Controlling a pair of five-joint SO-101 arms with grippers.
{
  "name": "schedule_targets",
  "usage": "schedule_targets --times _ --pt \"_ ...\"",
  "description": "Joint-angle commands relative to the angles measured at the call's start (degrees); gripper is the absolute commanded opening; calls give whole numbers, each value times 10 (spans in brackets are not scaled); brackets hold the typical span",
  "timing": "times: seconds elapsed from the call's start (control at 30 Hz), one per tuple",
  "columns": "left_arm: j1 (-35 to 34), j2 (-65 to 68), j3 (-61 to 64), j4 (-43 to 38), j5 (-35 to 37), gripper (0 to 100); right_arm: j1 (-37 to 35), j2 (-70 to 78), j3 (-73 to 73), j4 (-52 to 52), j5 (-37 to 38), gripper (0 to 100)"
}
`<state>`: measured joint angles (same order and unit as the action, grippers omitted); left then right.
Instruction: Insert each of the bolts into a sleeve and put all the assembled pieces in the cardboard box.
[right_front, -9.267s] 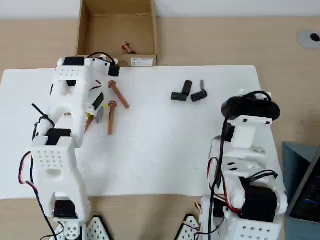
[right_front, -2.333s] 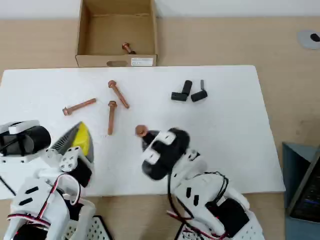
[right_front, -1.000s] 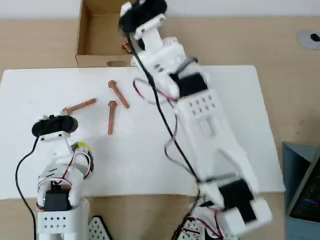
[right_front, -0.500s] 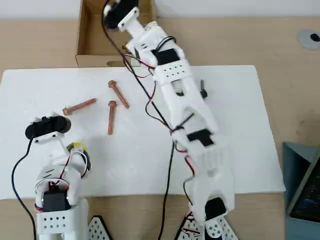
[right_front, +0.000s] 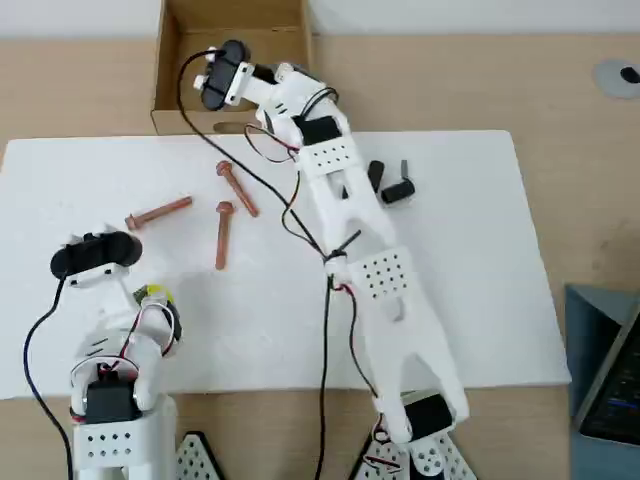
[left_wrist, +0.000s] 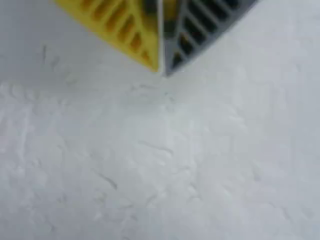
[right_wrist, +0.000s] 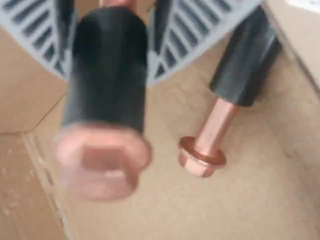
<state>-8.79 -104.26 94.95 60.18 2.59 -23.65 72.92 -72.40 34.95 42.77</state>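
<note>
My right gripper (right_wrist: 110, 45) is inside the cardboard box (right_front: 170, 60), shut on a black sleeve (right_wrist: 107, 75) with a copper bolt head (right_wrist: 102, 162) sticking out of its end. Beside it another sleeved bolt (right_wrist: 220, 115) lies on the box floor. In the high view the right arm (right_front: 330, 180) stretches across the white mat to the box. Three bare bolts (right_front: 158, 212) (right_front: 222, 235) (right_front: 238, 188) lie on the mat's left half. Two black sleeves (right_front: 376, 173) (right_front: 400, 190) lie just right of that arm. My left gripper (left_wrist: 161, 67) is shut and empty, low over the mat near the front left.
The white mat (right_front: 480, 300) covers most of the table. A dark object (right_front: 605, 370) sits at the right edge and a small round disc (right_front: 618, 77) at the far right. Cables trail along the right arm over the mat's middle.
My right gripper has swung left and lower into the box with the sleeved bolt. The left arm has stayed folded at the front left.
</note>
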Motion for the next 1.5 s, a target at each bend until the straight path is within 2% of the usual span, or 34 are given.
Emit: schedule_targets --times 0.0,0.1,0.67,0.73,0.87,1.07,1.23,1.47 --pt "-1 -2 -3 -10 3 3 7 10 -80 18 16 70" --pt "-1 -2 -3 -10 3 3 7 23 -102 41 16 136" --pt "-1 -2 -3 -10 3 3 7 26 -150 56 13 137" --pt "-1 -2 -3 -10 3 3 7 26 -182 84 13 115" --pt "-1 -2 -3 -10 3 3 6 24 -234 151 13 7" --pt "-1 -2 -3 -10 3 3 11 -47 -230 217 6 9" --pt "-1 -2 -3 -10 3 3 10 -116 -231 308 -69 9" --pt "-1 -2 -3 -10 3 3 11 -204 -231 461 -127 9"
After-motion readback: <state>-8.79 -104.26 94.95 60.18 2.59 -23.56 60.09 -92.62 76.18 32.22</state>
